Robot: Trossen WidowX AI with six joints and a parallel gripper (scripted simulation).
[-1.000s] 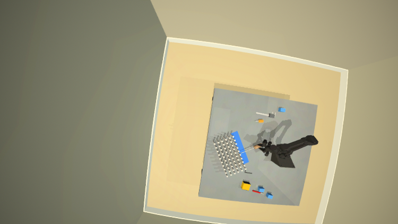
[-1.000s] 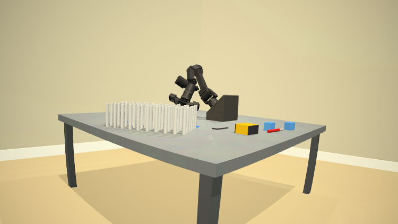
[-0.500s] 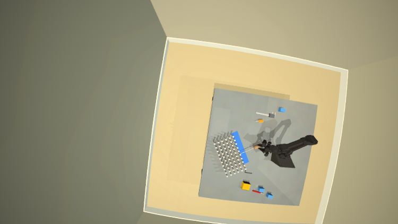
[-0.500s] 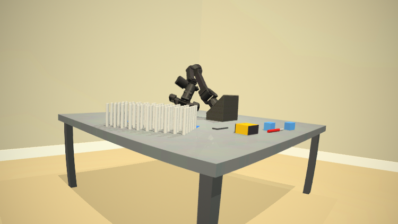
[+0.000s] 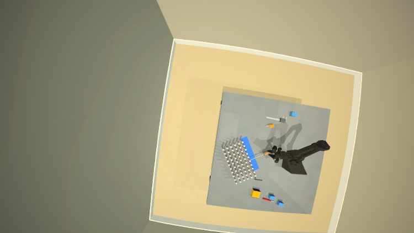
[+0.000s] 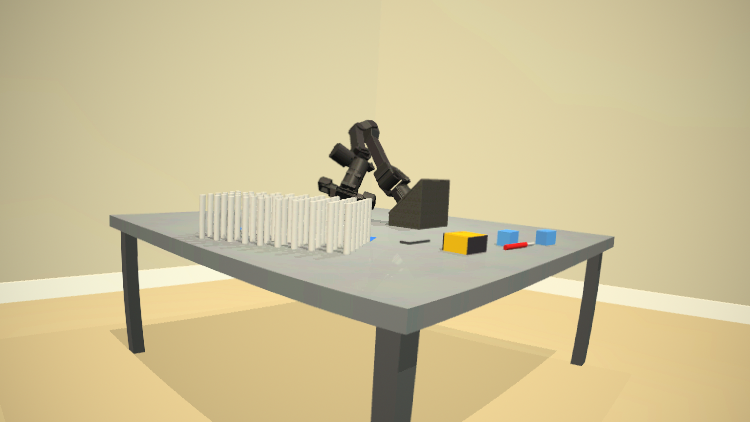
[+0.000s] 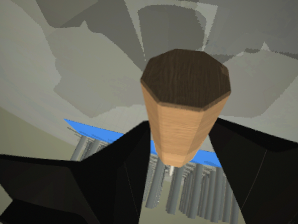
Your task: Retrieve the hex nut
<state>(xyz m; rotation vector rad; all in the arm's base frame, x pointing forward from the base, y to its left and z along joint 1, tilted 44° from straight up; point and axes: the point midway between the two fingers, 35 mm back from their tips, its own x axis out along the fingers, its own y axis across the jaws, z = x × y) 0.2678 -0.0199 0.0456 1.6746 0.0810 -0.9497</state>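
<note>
the fingers of the gripper [image 5: 271, 152] [image 7: 180, 135] are closed around the fat wooden handle of the hook tool [image 5: 266, 153] [image 7: 182, 125]; the thin metal rod is pointed over the blue strip [image 5: 246, 142] [image 7: 102, 133] at the front row of the spacers [image 5: 240, 162] [image 6: 277, 220] [image 7: 175, 192]; whether its tip is between them or only beside them cannot be told; the nut cannot be seen in any view, so its place among the spacers can only be guessed.

the wood is likely light, stiff and not slippery, and it is best held by the thick handle, as is done here; the rod looks thin, so a small turn of the handle may be made a big swing at the tip; the nut is probably hard, small and quick to slide, so it should be pulled low and slowly; the spacers look tall and thin and could be tipped by a light bump.
</note>
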